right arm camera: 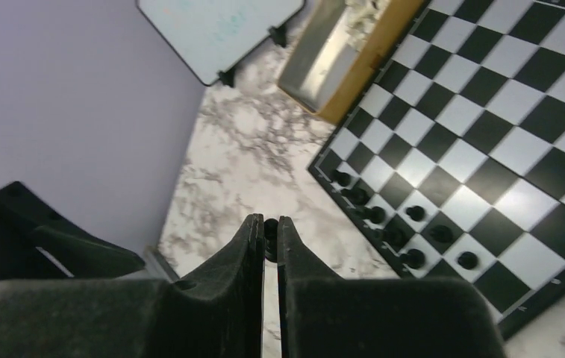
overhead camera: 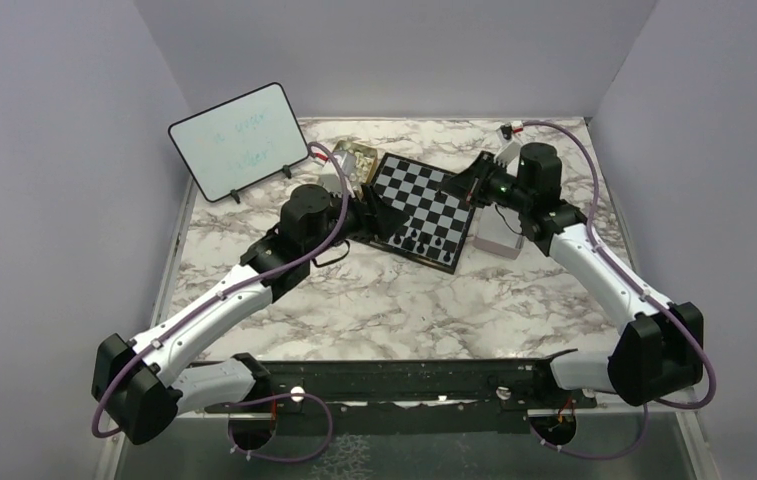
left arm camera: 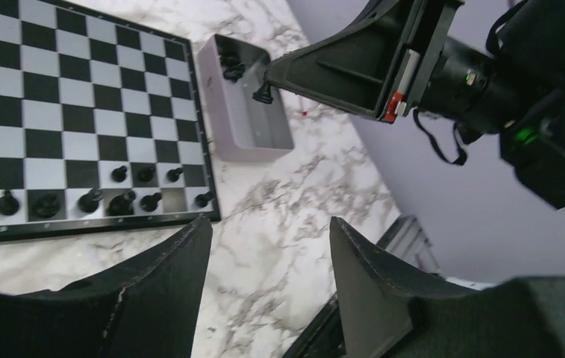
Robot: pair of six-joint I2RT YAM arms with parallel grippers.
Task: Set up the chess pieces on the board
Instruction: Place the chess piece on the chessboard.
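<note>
The checked board [overhead camera: 424, 200] lies at the back middle of the table. Several black chess pieces [overhead camera: 424, 241] stand in its two near rows; they also show in the left wrist view [left arm camera: 119, 198] and the right wrist view [right arm camera: 406, 231]. My right gripper [right arm camera: 270, 233] is shut on a small black piece [right arm camera: 270, 227] and holds it above the board, left of the grey tray [left arm camera: 245, 127]. More black pieces [left arm camera: 231, 67] lie in that tray. My left gripper [left arm camera: 272, 231] is open and empty at the board's left near corner [overhead camera: 379, 218]. Cream-white pieces show in the gold tin.
A gold tin [overhead camera: 354, 160] sits at the board's far left corner and shows in the right wrist view [right arm camera: 339, 52]. A white dry-erase board [overhead camera: 239, 140] stands at the back left. Purple walls close in the marble table [overhead camera: 374, 300] on three sides.
</note>
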